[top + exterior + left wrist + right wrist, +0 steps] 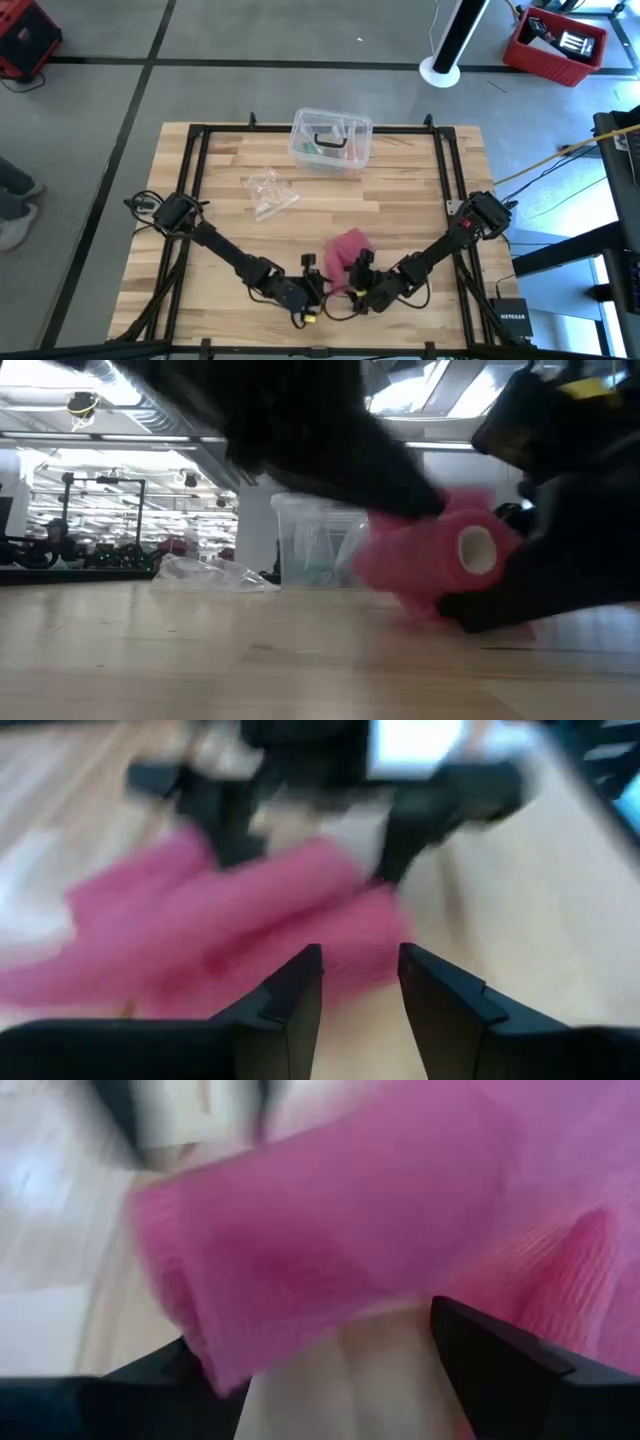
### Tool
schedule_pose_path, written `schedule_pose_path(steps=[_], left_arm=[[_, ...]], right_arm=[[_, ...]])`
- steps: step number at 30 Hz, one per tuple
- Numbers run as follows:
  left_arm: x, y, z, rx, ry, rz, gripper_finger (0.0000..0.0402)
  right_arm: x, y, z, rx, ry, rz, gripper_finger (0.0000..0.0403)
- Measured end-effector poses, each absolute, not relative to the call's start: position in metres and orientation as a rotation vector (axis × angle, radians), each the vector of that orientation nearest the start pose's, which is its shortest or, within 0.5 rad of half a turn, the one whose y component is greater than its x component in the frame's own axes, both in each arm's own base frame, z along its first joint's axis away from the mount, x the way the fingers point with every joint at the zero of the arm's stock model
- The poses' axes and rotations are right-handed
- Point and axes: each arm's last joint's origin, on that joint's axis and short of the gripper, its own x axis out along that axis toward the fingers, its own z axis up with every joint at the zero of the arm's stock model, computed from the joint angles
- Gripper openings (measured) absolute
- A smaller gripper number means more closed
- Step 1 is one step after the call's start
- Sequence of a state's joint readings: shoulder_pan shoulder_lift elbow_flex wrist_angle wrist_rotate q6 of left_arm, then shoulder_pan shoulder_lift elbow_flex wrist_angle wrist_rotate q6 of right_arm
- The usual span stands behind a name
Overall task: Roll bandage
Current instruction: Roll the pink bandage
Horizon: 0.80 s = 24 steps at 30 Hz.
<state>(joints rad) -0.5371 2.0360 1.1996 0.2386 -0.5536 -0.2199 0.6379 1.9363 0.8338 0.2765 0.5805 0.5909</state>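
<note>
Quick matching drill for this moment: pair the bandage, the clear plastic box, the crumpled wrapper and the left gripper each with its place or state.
1. bandage
2. clear plastic box
3. crumpled wrapper
4. left gripper

a. far edge of the table, centre
b. open, fingers empty, pointing at pink fabric
c. between the two grippers, near edge
d. left of centre, beside the box

Pairs: 1-c, 2-a, 3-d, 4-b

A light wooden butcher-block table (400, 200) with a black frame along its edges carries everything. A clear plastic box (331, 141) sits at its far edge. Just beside the box, toward the left arm's side, lies a crumpled clear wrapper (270, 193). Well nearer than the box, close to the table's front edge, the pink bandage (348, 250) lies bunched on the wood.
</note>
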Motion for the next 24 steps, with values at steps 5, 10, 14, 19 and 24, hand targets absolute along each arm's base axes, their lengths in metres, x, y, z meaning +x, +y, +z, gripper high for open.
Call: schedule_pose_path(steps=[5,10,14,19,24], left_arm=[[0.373,-0.215,0.158,0.238,0.534,0.022,0.0127],[0.355,-0.214,0.158,0.278,0.710,0.045,0.0127],[0.339,-0.208,0.176,0.225,0.780,0.112,0.0127],[0.325,-0.197,0.198,0.200,0.811,0.145,0.0127],[0.312,-0.174,0.173,0.129,0.875,0.162,0.0127]], right_arm=[[0.281,0.188,0.089,0.080,0.713,-0.127,0.0296],[0.280,0.188,0.088,0.074,0.741,-0.120,0.0296],[0.280,0.188,0.087,0.075,0.742,-0.118,0.0296],[0.281,0.188,0.088,0.086,0.722,-0.115,0.0296],[0.282,0.189,0.089,0.100,0.707,-0.108,0.0296]])
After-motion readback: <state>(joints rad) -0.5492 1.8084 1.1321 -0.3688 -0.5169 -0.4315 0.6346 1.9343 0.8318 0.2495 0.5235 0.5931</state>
